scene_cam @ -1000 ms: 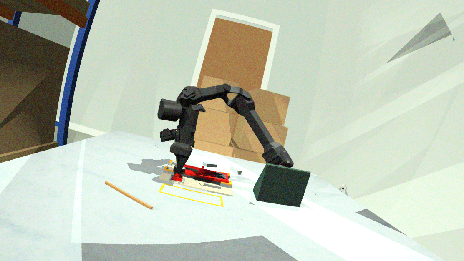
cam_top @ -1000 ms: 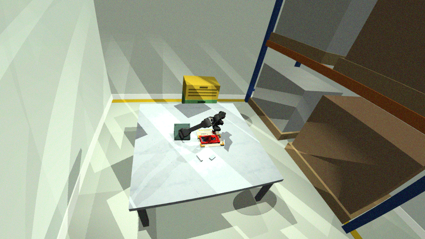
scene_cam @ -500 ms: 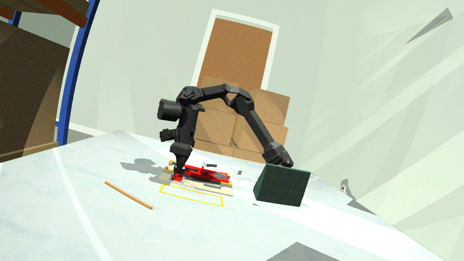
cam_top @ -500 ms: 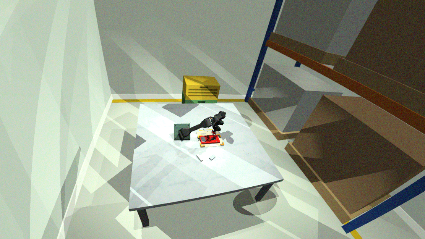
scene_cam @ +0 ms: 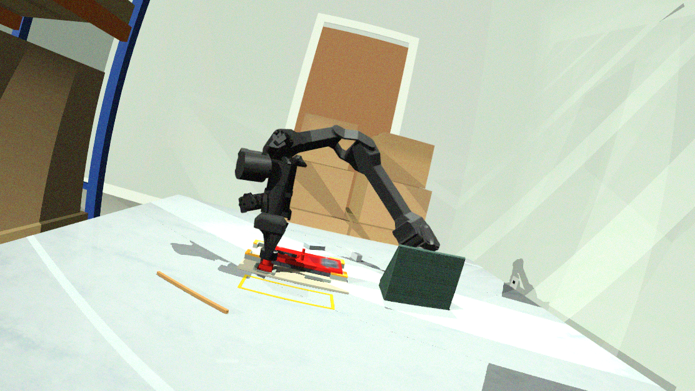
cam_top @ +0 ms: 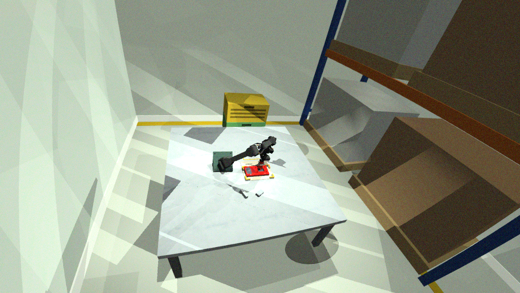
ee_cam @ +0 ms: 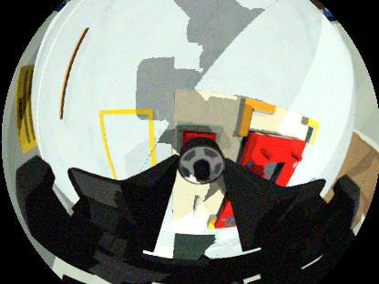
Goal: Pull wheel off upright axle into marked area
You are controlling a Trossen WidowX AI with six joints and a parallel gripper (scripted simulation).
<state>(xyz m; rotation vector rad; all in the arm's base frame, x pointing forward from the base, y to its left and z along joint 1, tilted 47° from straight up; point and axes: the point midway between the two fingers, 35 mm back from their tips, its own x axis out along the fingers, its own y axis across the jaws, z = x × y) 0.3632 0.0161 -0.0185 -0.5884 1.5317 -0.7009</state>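
While your jaws grip the grey wheel [ee_cam: 200,162] above the red fixture [scene_cam: 306,261], the yellow marked area [scene_cam: 287,291] lies just beside on the desk [scene_cam: 291,349].

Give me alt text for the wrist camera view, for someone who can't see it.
Fisheye view down the gripper, whose two dark fingers are shut on a small grey wheel with a dark hub, above a tan board holding a red fixture. A yellow outlined rectangle marks the white table to the left, with a thin wooden stick farther left.
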